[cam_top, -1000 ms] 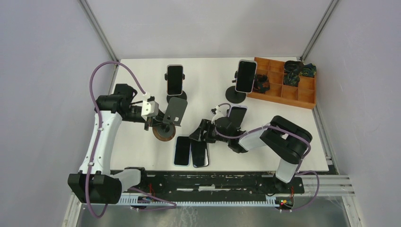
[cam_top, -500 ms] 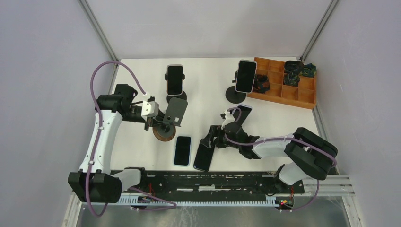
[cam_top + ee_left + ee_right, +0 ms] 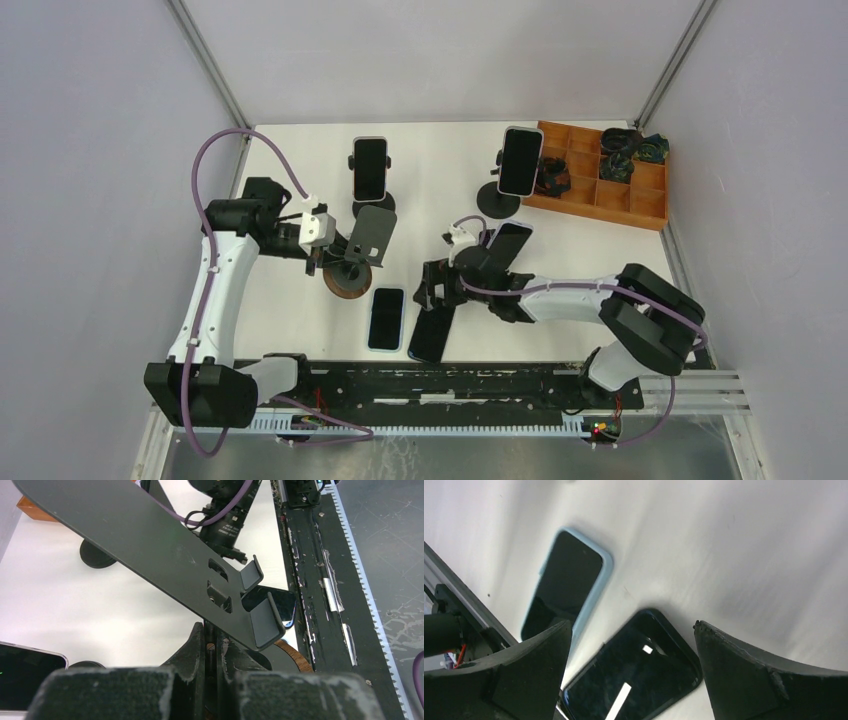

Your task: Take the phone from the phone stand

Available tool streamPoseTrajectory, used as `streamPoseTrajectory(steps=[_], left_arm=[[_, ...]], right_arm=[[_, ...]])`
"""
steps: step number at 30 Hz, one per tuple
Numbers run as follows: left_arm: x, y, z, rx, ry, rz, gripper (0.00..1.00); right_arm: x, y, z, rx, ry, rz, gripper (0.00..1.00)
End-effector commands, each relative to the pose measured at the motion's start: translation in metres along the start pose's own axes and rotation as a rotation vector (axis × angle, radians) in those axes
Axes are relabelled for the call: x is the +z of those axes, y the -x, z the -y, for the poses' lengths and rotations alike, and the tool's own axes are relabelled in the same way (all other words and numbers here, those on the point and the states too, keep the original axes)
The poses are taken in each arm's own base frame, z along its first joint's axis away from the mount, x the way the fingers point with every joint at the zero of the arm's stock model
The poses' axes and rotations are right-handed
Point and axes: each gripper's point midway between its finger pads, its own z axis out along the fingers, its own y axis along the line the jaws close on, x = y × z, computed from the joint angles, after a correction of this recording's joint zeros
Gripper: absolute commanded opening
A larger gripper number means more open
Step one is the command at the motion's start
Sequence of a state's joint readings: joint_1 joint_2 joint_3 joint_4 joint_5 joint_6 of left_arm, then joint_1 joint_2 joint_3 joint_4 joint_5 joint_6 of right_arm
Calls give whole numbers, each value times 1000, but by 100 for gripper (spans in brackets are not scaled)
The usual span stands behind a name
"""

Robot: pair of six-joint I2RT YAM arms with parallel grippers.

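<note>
The empty dark phone stand (image 3: pixel 372 234) stands on a round wooden base (image 3: pixel 345 281) left of centre. My left gripper (image 3: pixel 326 251) is shut on the stand's stem; the left wrist view shows the fingers (image 3: pixel 200 645) closed on the stem under the tilted plate (image 3: pixel 150 545). A dark phone (image 3: pixel 428 336) lies flat, tilted, near the front edge, beside a phone in a light-blue case (image 3: pixel 385 318). My right gripper (image 3: pixel 434 288) is open just above the dark phone's far end. In the right wrist view the dark phone (image 3: pixel 639 675) lies between the spread fingers of the right gripper (image 3: pixel 631 626), with the blue-cased phone (image 3: pixel 566 582) beyond.
Two more stands each hold an upright phone, one at the back centre (image 3: pixel 369 168) and one at the back right (image 3: pixel 520 160). Another phone (image 3: pixel 506 238) lies under my right arm. A wooden compartment tray (image 3: pixel 600 180) sits at the back right. The black rail (image 3: pixel 450 385) runs along the front edge.
The dark phone has turned from straight to tilted beside the blue-cased phone. My right gripper has since drawn back from it. The left arm has not moved.
</note>
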State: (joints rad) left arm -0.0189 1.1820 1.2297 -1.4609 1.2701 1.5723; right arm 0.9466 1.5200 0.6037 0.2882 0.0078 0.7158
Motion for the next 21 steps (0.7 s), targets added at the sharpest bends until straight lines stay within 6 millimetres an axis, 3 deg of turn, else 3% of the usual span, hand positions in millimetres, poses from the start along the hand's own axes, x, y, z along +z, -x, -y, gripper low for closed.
streamPoseTrajectory(steps=[1,4,7,14,21], left_arm=[[-2,25,-5,78,19,67,2],[-3,25,-5,78,19,64,2],[-3,25,-5,81,20,58,2],[-3,25,-8,79,19,57,2],[-4,25,-10,87,22,50,2]], right_arm=[[10,48,-15,-87,-22,87,98],[4,66,-13,-113,-62,120,98],[-8,59,-8,-113,-80,80,98],[-44,-22,4,28,20,-82,94],[-64,-55,-12,105,140,-176,87]])
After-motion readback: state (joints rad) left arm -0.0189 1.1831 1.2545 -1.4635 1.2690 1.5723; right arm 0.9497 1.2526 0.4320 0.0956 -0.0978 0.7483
